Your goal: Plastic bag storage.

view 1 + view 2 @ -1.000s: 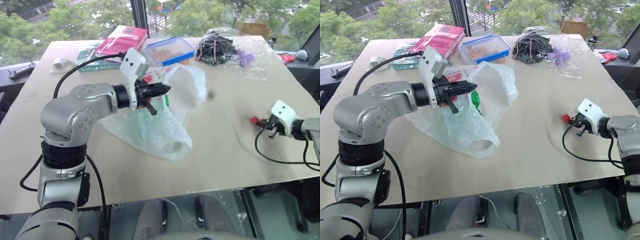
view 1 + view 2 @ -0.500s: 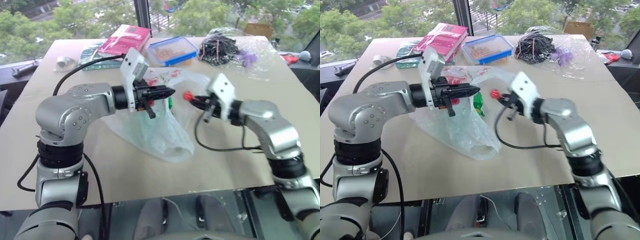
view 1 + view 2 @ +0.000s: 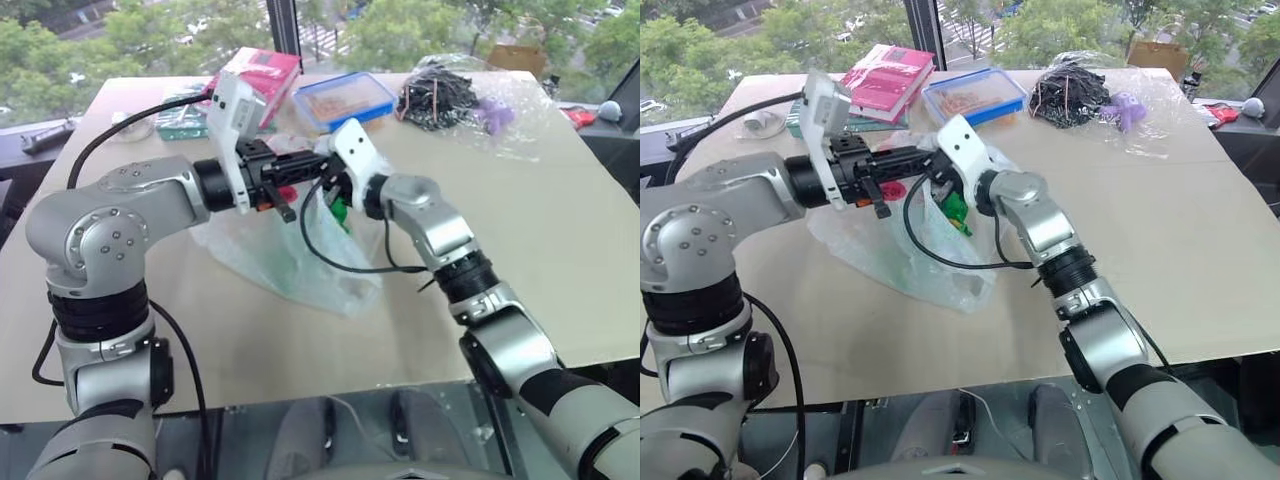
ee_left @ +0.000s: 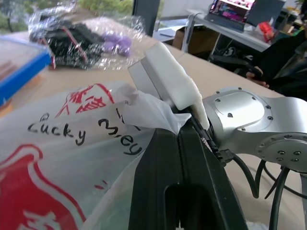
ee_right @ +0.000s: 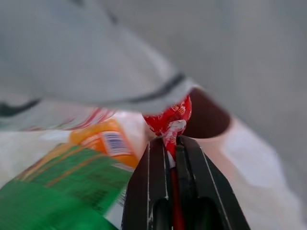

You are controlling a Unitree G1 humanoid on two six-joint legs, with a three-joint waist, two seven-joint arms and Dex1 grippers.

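Step in hand, as I read it: right claw [image 5: 173, 143] feeds a small red wrapped sweet [image 5: 169, 117] into the plastic bag [image 3: 300, 260], w/ left claw [image 4: 178, 139] holding the mouth up. Left claw is shut tight on a pinch of the bag's rim. Right claw is nearly closed, the sweet's stick between its fingers. To do it well: keep the rim lifted and taut, push past it before letting go, avoid snagging the film.

Bag: thin, translucent white, red print w/ black lettering, crumpled; a green packet [image 3: 956, 211] shows inside. It lies mid-table [image 3: 540, 220], nearer than the blue-lidded box [image 3: 343, 99].
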